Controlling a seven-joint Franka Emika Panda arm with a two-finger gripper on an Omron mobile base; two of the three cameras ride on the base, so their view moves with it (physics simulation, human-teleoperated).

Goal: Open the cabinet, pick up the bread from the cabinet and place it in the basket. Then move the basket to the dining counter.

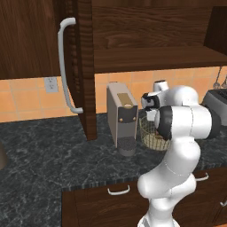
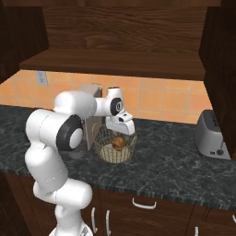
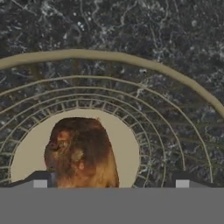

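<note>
The wire-mesh basket (image 2: 115,146) stands on the black speckled counter (image 2: 175,161), and the bread (image 2: 119,142) lies inside it on the pale flat bottom. In the hand view the golden-brown lump (image 3: 82,152) rests near the middle of that pale disc, with the basket's tan rim (image 3: 131,59) arching above it.

The pincer (image 2: 123,129) hangs just over the basket's mouth, pointing down into it. Its two dark finger tips stand wide apart at the bottom of the hand view, one (image 3: 40,180) beside the bread's left flank, the other (image 3: 183,181) well off to the right over the mesh; nothing is held between them. The bread sits below the pincer, nearer the left tip than the right.

The cabinet (image 1: 133,40) above the counter is open, its door (image 1: 82,66) swung out with the curved pale handle (image 1: 65,66) facing the camera, and its shelf (image 2: 115,62) is bare. A coffee machine (image 1: 122,117) stands just beside the basket (image 1: 153,135), a toaster (image 2: 212,136) well apart to the right. No writing can be read on either appliance.
</note>
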